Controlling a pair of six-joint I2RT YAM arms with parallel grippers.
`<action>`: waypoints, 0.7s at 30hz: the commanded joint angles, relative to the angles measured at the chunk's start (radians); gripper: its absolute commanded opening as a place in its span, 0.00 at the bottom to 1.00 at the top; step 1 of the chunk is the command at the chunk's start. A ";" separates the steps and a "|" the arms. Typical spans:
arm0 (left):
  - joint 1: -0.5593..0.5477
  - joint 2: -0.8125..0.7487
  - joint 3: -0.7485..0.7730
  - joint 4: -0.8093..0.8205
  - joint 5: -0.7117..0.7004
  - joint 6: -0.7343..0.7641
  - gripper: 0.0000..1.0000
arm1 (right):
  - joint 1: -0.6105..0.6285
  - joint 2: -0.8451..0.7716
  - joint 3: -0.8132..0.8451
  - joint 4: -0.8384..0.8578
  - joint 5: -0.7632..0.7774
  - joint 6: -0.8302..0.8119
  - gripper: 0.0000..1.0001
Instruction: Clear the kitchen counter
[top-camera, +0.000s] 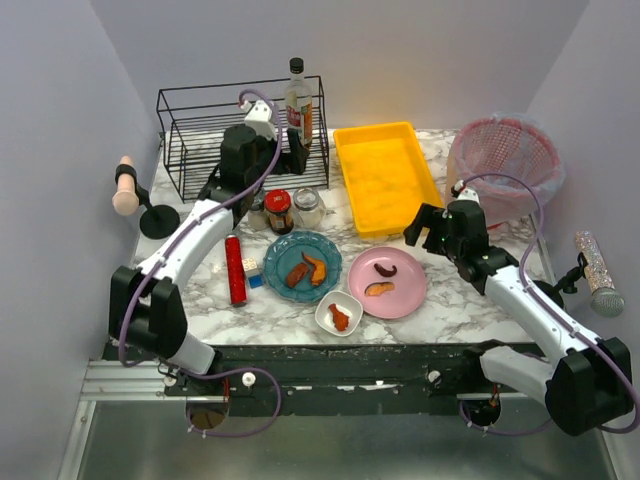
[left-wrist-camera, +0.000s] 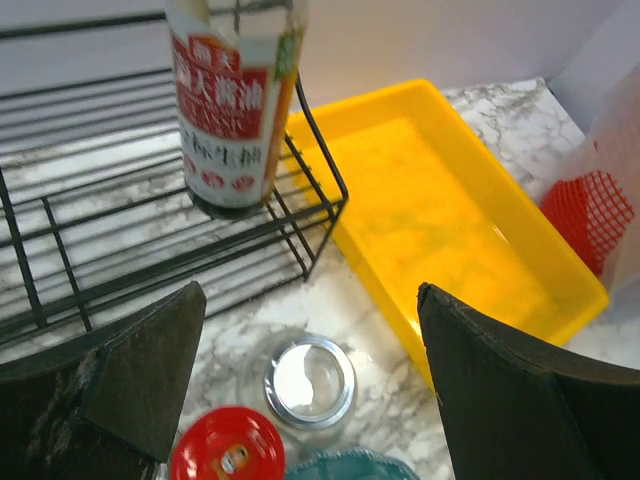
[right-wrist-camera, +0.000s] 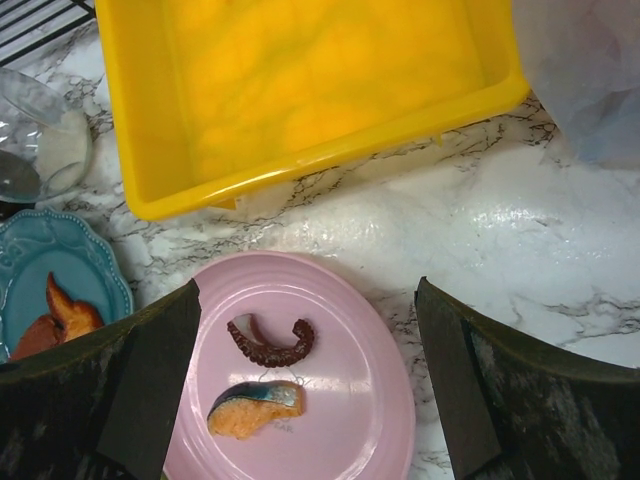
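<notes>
A: Start close in. Where's the marble tabletop (top-camera: 455, 310)?
B: It fills the middle of the overhead view, from the dark front edge by the arm bases back to the wall. Nearest on it sits a small white bowl (top-camera: 338, 313), then a pink plate (right-wrist-camera: 350, 400) and a blue plate (top-camera: 302, 265).
A: The right end effector (right-wrist-camera: 307, 295)?
B: Its jaws are spread wide and it holds and touches nothing. It hangs over the pink plate, which carries an octopus tentacle (right-wrist-camera: 270, 345) and a salmon slice (right-wrist-camera: 255, 408).
A: And the left end effector (left-wrist-camera: 310, 295)?
B: It's also wide and empty, above a silver-lidded glass jar (left-wrist-camera: 310, 380) and a red-lidded jar (left-wrist-camera: 227, 455).
A: Further back?
B: There's a yellow tray (left-wrist-camera: 440, 220), and a clear glass bottle (left-wrist-camera: 232, 110) upright inside the black wire rack (top-camera: 200, 150). A pink mesh basket (top-camera: 503, 165) stands at the far right corner.
</notes>
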 joint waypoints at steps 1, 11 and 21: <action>-0.075 -0.159 -0.145 -0.090 -0.059 -0.030 0.99 | 0.005 0.017 0.017 -0.017 -0.025 -0.021 0.96; -0.106 -0.256 -0.388 -0.121 -0.254 -0.096 0.99 | 0.005 0.062 0.035 -0.007 -0.059 -0.015 0.96; -0.097 -0.136 -0.319 -0.072 -0.276 -0.102 0.99 | 0.005 0.053 0.023 -0.007 -0.050 -0.021 0.96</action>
